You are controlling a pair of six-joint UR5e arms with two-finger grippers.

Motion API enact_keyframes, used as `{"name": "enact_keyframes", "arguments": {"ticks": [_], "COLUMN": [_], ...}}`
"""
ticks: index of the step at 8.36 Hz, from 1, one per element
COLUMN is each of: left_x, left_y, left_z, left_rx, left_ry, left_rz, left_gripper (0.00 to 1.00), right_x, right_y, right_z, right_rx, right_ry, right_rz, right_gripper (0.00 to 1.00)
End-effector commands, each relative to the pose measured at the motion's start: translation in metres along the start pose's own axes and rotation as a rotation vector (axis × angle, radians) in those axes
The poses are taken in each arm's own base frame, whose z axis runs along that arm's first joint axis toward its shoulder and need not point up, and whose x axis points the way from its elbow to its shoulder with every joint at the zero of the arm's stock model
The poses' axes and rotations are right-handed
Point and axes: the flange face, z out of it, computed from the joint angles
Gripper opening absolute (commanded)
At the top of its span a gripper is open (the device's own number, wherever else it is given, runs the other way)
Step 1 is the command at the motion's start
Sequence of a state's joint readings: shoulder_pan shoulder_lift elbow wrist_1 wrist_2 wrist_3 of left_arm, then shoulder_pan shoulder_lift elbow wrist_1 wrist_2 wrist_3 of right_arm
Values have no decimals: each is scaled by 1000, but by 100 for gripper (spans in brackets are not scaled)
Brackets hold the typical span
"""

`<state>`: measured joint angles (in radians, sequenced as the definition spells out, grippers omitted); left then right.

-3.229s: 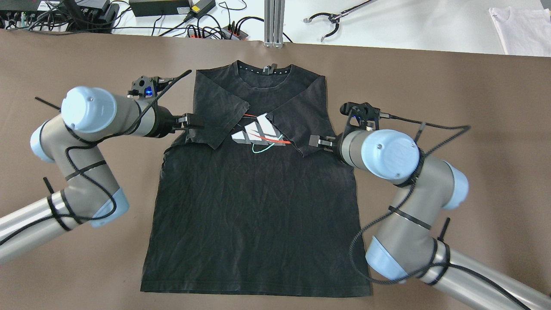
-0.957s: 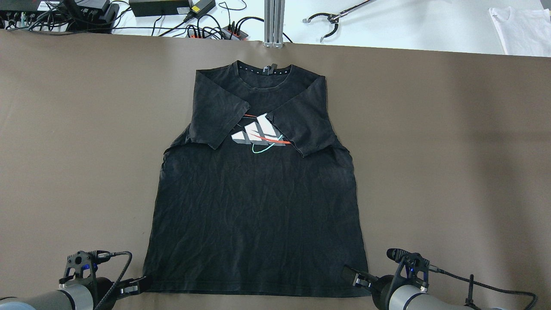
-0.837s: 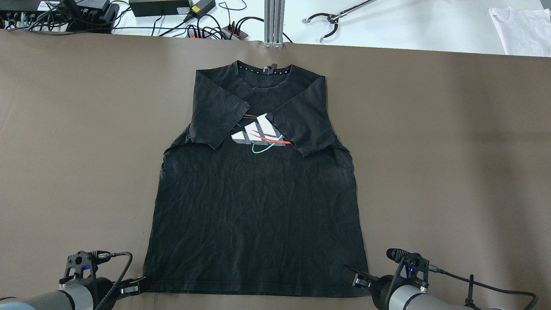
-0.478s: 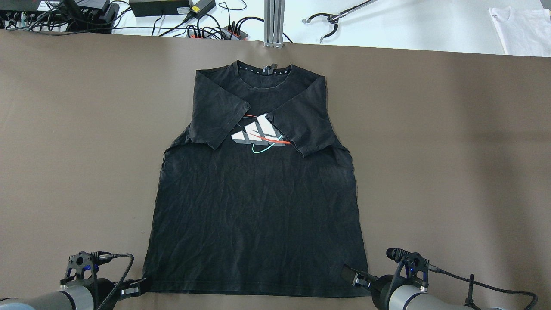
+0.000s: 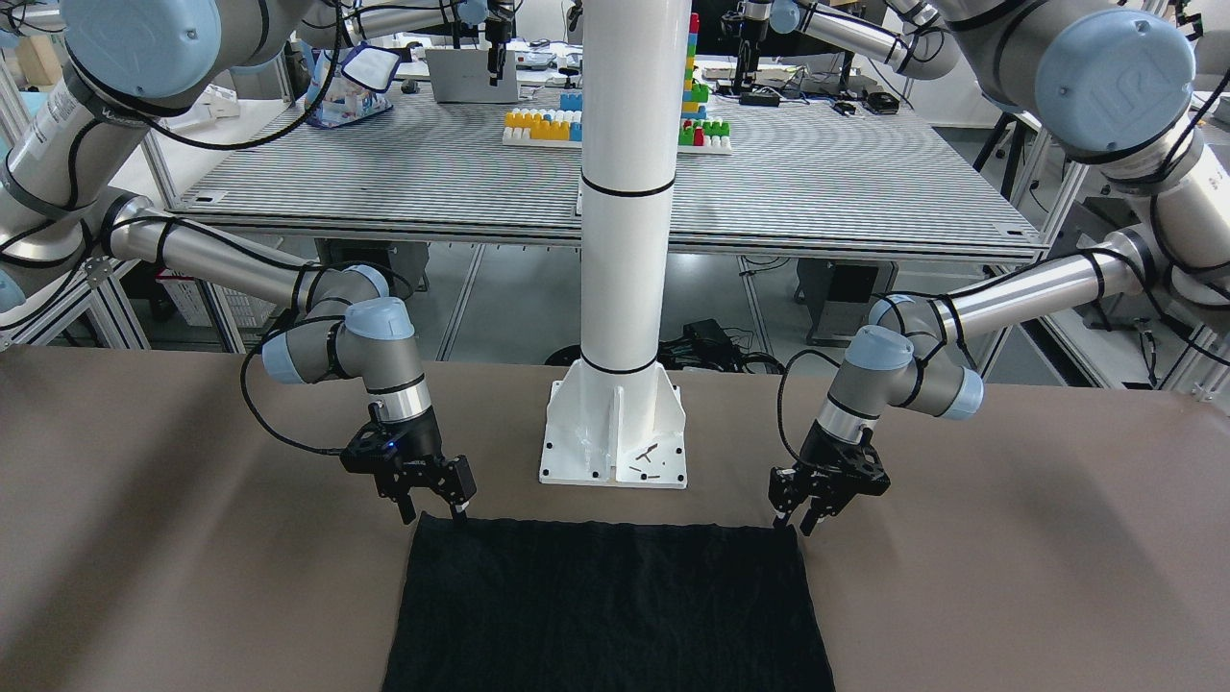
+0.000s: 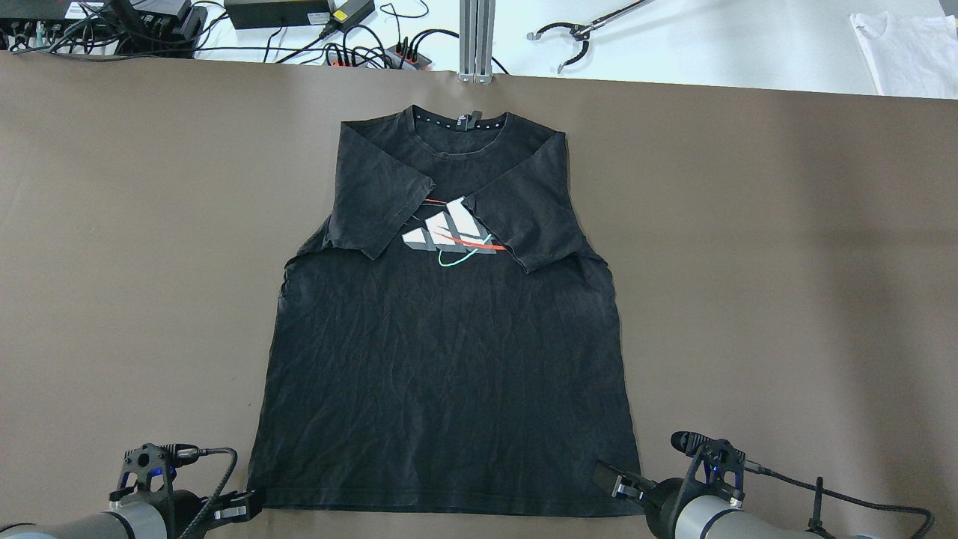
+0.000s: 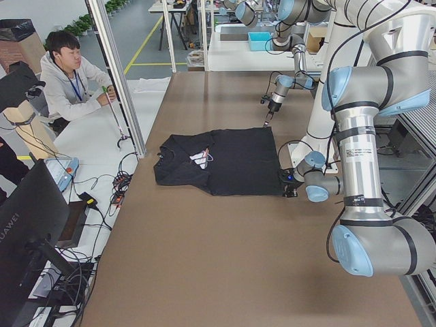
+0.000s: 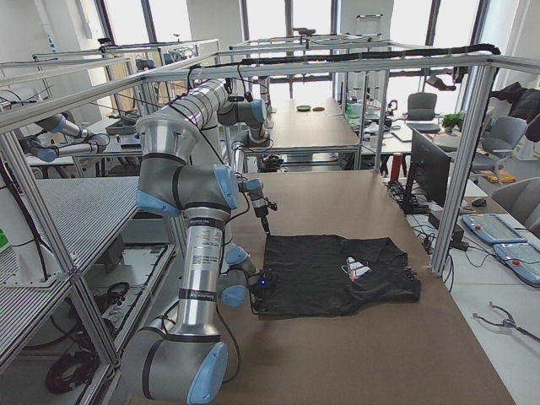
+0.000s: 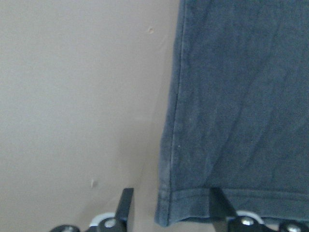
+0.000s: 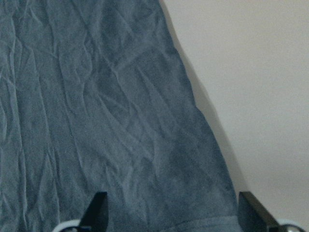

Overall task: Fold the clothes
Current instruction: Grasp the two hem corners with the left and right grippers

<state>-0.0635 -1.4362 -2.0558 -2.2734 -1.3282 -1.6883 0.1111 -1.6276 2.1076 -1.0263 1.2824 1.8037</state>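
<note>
The clothes are one black T-shirt (image 6: 449, 374) with a white logo (image 6: 449, 232). It lies flat on the brown table with both sleeves folded onto the chest. My left gripper (image 6: 239, 507) is half open at the shirt's near-left hem corner. In the left wrist view that corner (image 9: 166, 217) lies between the fingers (image 9: 126, 205). At the near-right hem corner my right gripper (image 6: 610, 481) stands open, its fingers (image 10: 99, 205) spread wide over the fabric (image 10: 96, 96). In the front-facing view both grippers (image 5: 812, 509) (image 5: 437, 505) point down at the hem (image 5: 605, 527).
The white pole's base plate (image 5: 615, 452) stands just behind the hem, between the arms. Beyond the collar are a metal post (image 6: 475, 37), cables, a grabber tool (image 6: 576, 34) and a white garment (image 6: 909, 52). A seated person (image 7: 68, 82) is at the table's far side.
Both arms have left the folded sleeves and drawn back to the hem corners. Over the last second the left gripper slid slightly toward the near edge; the right stayed still.
</note>
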Motion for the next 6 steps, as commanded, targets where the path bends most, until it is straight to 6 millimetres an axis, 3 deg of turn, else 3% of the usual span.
{"name": "enact_keyframes", "arguments": {"ticks": [1, 6], "left_x": [0, -6], "left_y": [3, 6], "left_z": [1, 7], "left_rx": [-4, -5], "left_ry": [-2, -18], "left_rz": [3, 10], "left_gripper": [40, 40], "right_x": [0, 0], "right_y": [0, 0], "right_z": [0, 0], "right_rx": [-1, 0], "right_ry": [0, 1], "right_rz": [0, 0], "right_gripper": [94, 94]}}
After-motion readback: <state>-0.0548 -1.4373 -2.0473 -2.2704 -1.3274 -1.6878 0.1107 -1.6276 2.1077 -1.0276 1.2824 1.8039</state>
